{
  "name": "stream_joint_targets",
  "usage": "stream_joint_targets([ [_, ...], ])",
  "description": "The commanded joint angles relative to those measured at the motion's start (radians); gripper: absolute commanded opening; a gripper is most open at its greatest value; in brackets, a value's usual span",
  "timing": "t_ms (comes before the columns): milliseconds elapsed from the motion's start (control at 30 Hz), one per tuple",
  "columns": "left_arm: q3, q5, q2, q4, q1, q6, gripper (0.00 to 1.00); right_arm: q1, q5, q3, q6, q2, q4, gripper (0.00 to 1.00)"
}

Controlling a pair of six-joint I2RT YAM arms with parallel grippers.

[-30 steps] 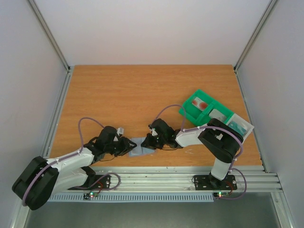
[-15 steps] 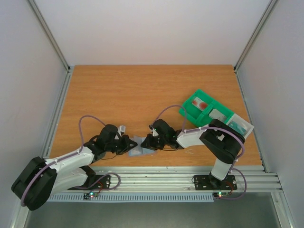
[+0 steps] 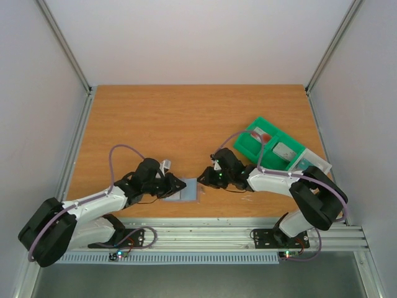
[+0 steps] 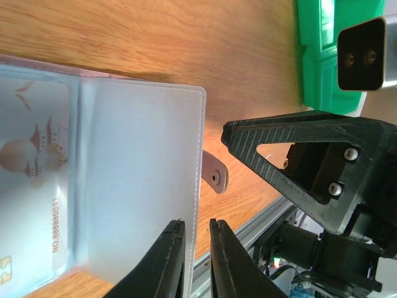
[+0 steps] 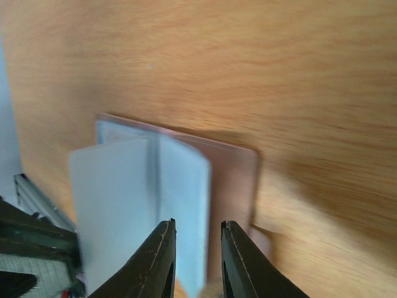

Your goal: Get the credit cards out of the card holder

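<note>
Finds the card holder (image 3: 186, 192) spread open on the tabletop (image 3: 186, 118), close to the near edge, between the two end effectors. Finds the left end effector (image 3: 178, 187) low over the holder, with its fingers (image 4: 170, 261) a narrow slit apart and the edge of the blank panel running into that slit. Reads as slightly open rather than clamped, though cannot tell for sure about contact with the panel. Shows, in the left wrist view, a pale card (image 4: 34, 180) with a printed number tucked into the other panel's pocket. Shows too a small snap tab (image 4: 215, 177) poking out past the blank panel's edge. Puts the right end effector (image 3: 203, 180) just at the holder's right edge, jaws parted a little and gripping nothing, with a pale blue panel blurred between them in the right wrist view. Places a green tray (image 3: 248, 148) well apart to the right, with a white card with a red mark (image 3: 263, 135) in one compartment.
</note>
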Motion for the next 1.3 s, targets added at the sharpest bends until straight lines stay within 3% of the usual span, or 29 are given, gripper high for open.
stream_joint_targets([
  [0,0.041,-0.001,0.062,0.062,-0.022,0.012,0.15,-0.019,0.031,-0.020,-0.046,-0.045,-0.097,0.22],
  [433,0.056,0.017,0.111,0.125,-0.049,0.018,0.27,-0.024,0.031,-0.006,-0.064,-0.123,-0.148,0.23],
  [633,0.083,-0.120,0.022,-0.156,-0.044,0.074,0.27,-0.019,0.001,0.014,-0.040,-0.123,-0.147,0.23],
  [833,0.061,-0.145,-0.069,-0.293,0.015,0.105,0.27,0.032,0.018,0.061,-0.027,-0.089,-0.152,0.23],
  [1267,-0.027,-0.137,-0.129,-0.359,0.105,0.095,0.23,0.154,-0.006,0.236,-0.005,0.123,-0.120,0.23],
])
